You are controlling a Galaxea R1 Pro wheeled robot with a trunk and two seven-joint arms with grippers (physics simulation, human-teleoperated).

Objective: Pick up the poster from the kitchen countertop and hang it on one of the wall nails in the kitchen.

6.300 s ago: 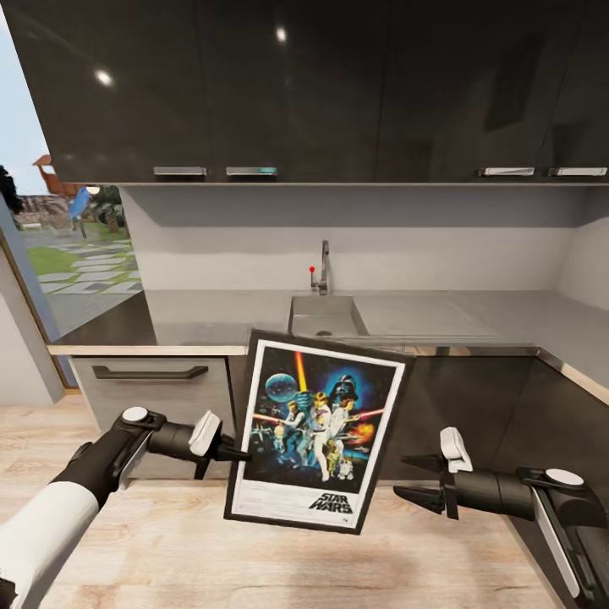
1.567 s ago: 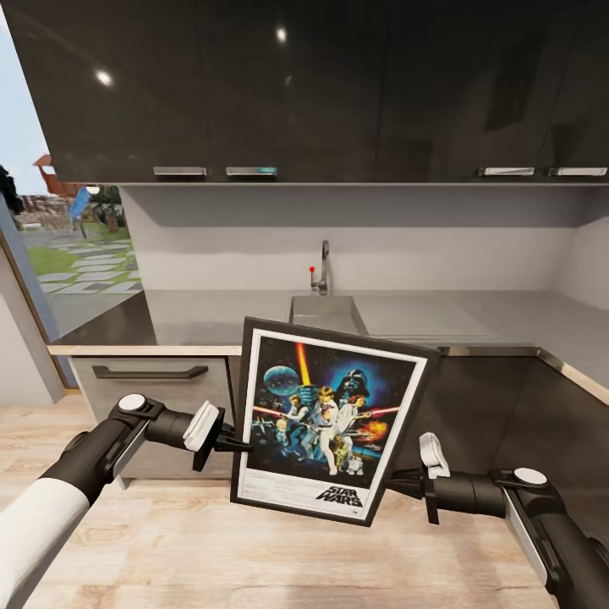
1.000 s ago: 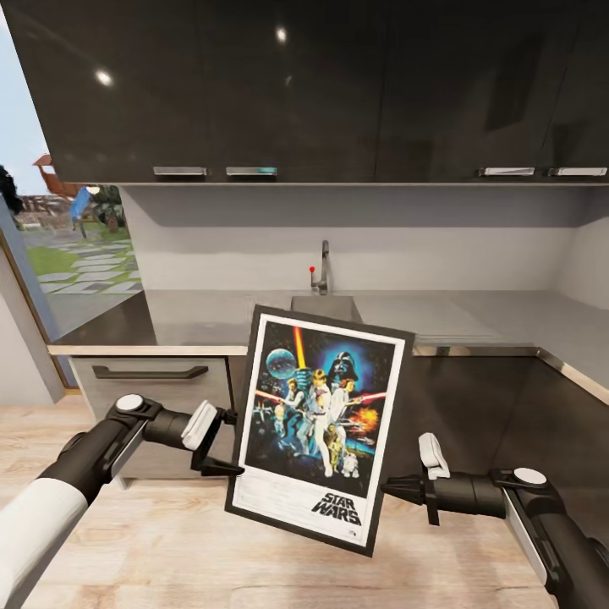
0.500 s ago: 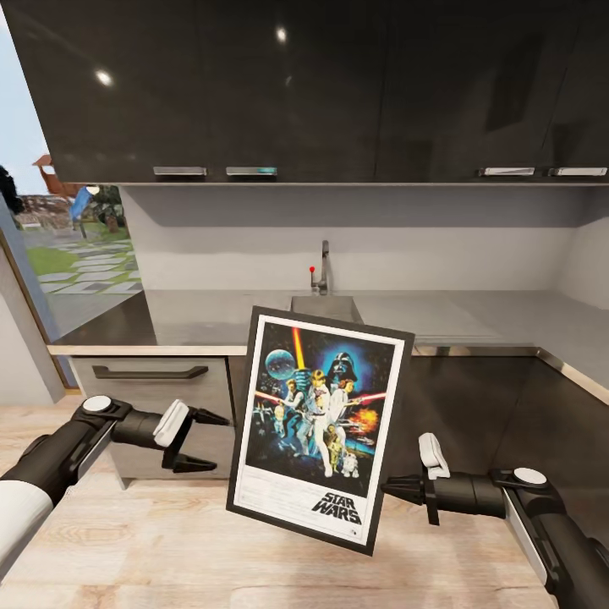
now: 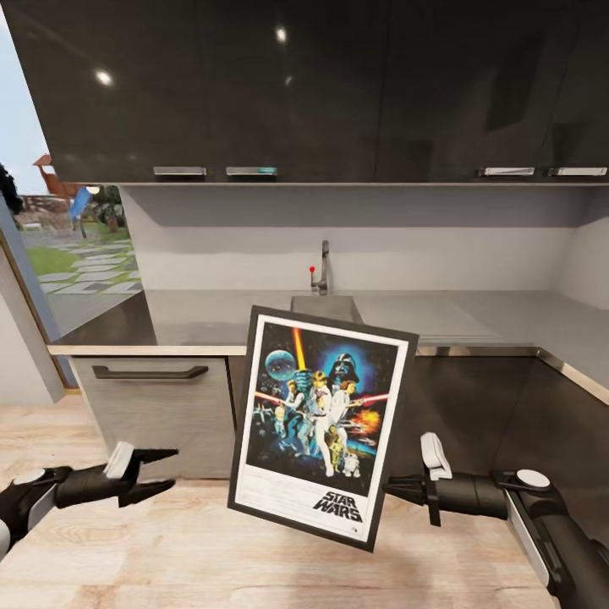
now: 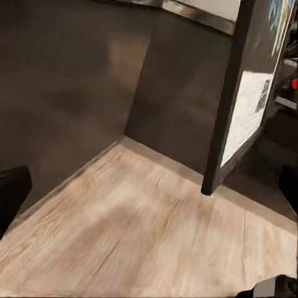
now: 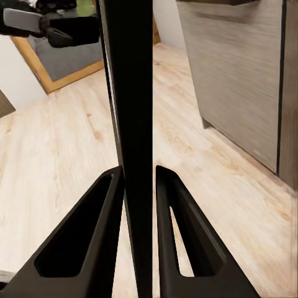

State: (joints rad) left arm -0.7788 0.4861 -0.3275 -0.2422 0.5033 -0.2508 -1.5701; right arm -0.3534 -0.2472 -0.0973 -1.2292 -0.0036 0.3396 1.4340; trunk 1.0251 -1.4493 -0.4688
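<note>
While held off the floor at centre frame: one poster, upright, tilted a little clockwise, its face toward the head camera.

At lower left of the head view: one left gripper, fingers spread apart, clamping nothing, well apart from the poster's left edge. Above it, at left: one grey drawer front with one dark bar handle. Beyond the window at far left: paving stones and grass.

Across the middle: one kitchen countertop, grey, with one sink partly hidden behind the poster's top edge, and one tap with a red knob. Along the top: dark glossy wall cabinets, four handles counted at their lower edge.

At lower right: one right gripper, pinched onto the poster's right edge. Seen through the right wrist camera: two black fingers closed on the frame's thin dark edge, wooden floor beneath, left gripper beyond.
</note>
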